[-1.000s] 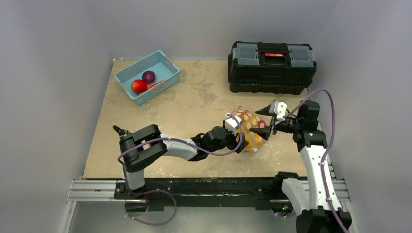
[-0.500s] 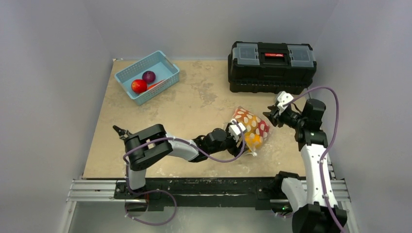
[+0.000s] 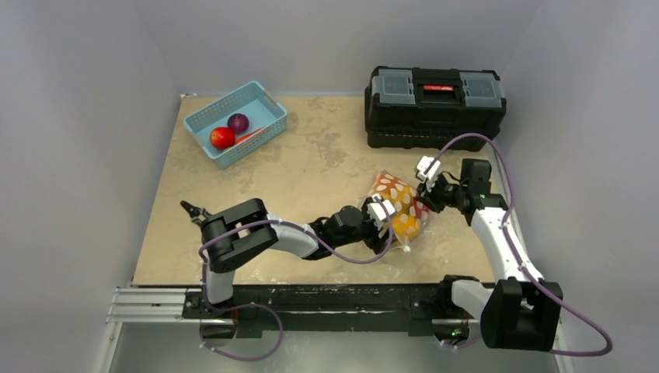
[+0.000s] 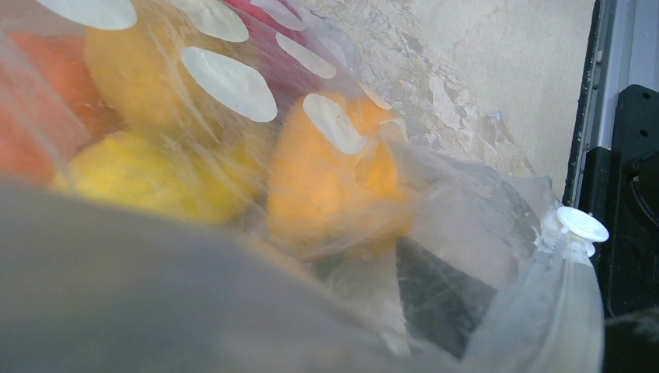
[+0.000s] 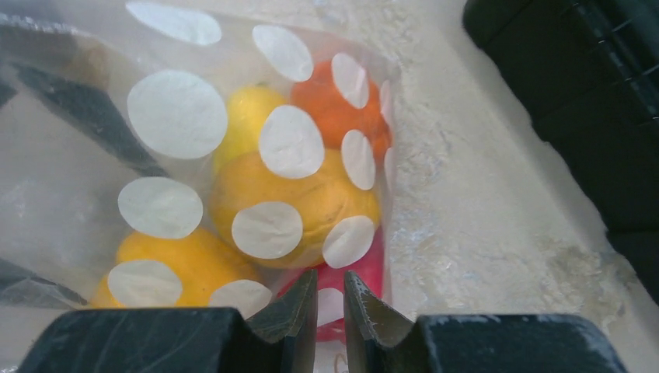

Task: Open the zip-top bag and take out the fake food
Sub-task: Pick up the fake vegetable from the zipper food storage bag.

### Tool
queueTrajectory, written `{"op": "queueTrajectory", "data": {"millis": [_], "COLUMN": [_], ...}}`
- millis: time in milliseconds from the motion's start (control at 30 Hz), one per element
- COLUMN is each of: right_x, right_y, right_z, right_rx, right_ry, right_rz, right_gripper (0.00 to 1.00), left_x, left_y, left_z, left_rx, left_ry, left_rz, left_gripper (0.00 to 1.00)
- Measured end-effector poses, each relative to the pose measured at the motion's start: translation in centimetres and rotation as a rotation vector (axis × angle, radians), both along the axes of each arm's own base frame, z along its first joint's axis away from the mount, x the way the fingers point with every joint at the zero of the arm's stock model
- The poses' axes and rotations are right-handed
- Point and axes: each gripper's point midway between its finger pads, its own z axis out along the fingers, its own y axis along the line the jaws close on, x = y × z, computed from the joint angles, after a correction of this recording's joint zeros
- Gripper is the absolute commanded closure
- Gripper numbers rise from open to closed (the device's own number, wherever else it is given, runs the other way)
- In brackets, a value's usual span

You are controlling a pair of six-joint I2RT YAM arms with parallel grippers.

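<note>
The zip-top bag (image 3: 400,203), clear with white dots, lies right of the table's middle. Through it shows fake food (image 5: 295,194) in yellow, orange and red. My right gripper (image 3: 426,196) sits at the bag's right end. In the right wrist view its jaws (image 5: 330,273) stand almost together, in front of the dotted film over a red piece (image 5: 353,268). My left gripper (image 3: 382,211) is pushed in at the bag's near-left end. One of its fingers (image 4: 443,303) shows dark through the plastic, beside the white zip slider (image 4: 583,225) and an orange piece (image 4: 334,186).
A light-blue basket (image 3: 217,102) at the back left holds a red piece (image 3: 222,137) and a purple piece (image 3: 238,122). A black toolbox (image 3: 434,105) stands at the back right, just behind the right arm. The table's metal rail runs along the near edge.
My right gripper swung in from the right onto the bag's end and closed from wide open to almost together. The left gripper slid a little further into the bag.
</note>
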Motion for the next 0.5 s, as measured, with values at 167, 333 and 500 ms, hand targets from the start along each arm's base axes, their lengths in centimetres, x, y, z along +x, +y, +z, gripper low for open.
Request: {"op": "queueTrajectory", "data": {"millis": [167,333,500], "right_x": [-1.0,-1.9,-2.8], "right_y": [0.0,-0.2,-0.4], "right_z": [-2.4,-3.4,-4.5], "right_rx": [-0.06,-0.105,-0.14], "right_ry": [0.072,0.1,0.123], "right_rz": [0.042,0.086,0.121], "right_gripper": [0.83,0.8,0.79], "left_x": [-0.1,-0.8,-1.1], "left_y": [-0.1,-0.5,-0.9], "left_z": [0.1,-0.5,-1.0], "left_rx": [0.002,0.016,0.035], "left_ry": [-0.019,-0.033,-0.053], "left_rz": [-0.009,-0.031,-0.03], "left_gripper": [0.25,0.21,0.2]}}
